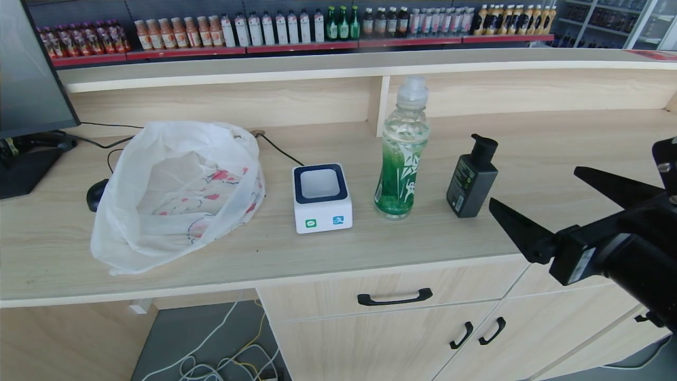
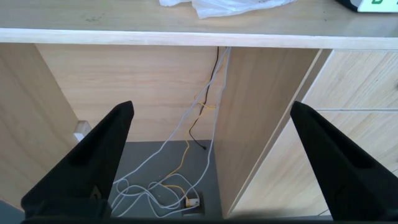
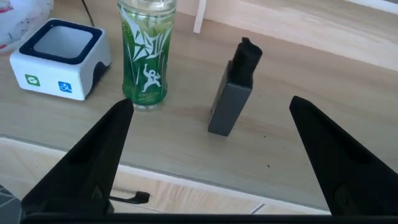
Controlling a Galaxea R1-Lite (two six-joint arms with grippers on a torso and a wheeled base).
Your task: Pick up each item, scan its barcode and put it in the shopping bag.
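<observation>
A white plastic shopping bag (image 1: 177,193) lies open-mouthed on the wooden counter (image 1: 275,248), left of a white scanner box (image 1: 321,197) (image 3: 58,58). A green clear drink bottle (image 1: 402,151) (image 3: 147,53) stands upright right of the scanner. A dark grey pump bottle (image 1: 472,177) (image 3: 233,96) stands further right. My right gripper (image 1: 534,203) (image 3: 211,112) is open, held in front of the counter edge, close to the pump bottle and empty. My left gripper (image 2: 211,112) is open and empty, below counter height facing the open space under the counter.
A monitor (image 1: 29,79) and a black mouse (image 1: 97,193) sit at the counter's left end. A raised back ledge (image 1: 338,69) runs behind the items. Drawers with black handles (image 1: 394,297) are under the counter, and loose cables (image 2: 180,168) lie on the floor.
</observation>
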